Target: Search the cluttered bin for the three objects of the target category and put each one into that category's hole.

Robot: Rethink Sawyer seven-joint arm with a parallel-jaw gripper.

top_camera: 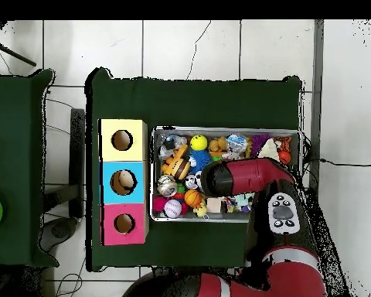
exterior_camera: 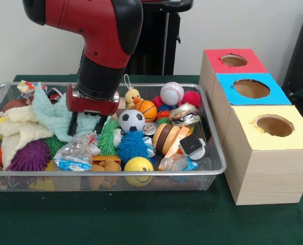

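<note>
green-clothed surface (exterior_camera: 141, 219) carries a wire mesh bin (exterior_camera: 215, 148) and, beside it, three wooden boxes with holes on top: yellow (exterior_camera: 274, 126), blue (exterior_camera: 251, 89), red (exterior_camera: 233, 60). target category is not shown; the balls seem a fair guess, so notes are on those.

arm comes down over the bin's middle-left. gripper (exterior_camera: 86, 122) hangs with its dark fingers (exterior_camera: 73, 124) spread fairly wide, holding nothing, tips just above a pale green cloth (exterior_camera: 56, 117) and a crinkly plastic bag (exterior_camera: 74, 155).

balls lie right of the gripper: soccer ball (exterior_camera: 131, 120) near it, small basketball (exterior_camera: 146, 108) behind that, baseball (exterior_camera: 171, 93) toward the far rim, yellow smiley ball (exterior_camera: 138, 166) at the near wall.

handling, by judgement:
- soccer, basketball, smiley: likely light foam, squashy, should forgive a firm pinch across the widest part.
- baseball: looks harder and smoother, may roll out unless taken dead centre.
- blue fuzzy ball (exterior_camera: 133, 145): soft spines, poor purchase.
- neighbours crowd all of them; come straight down from above.
</note>
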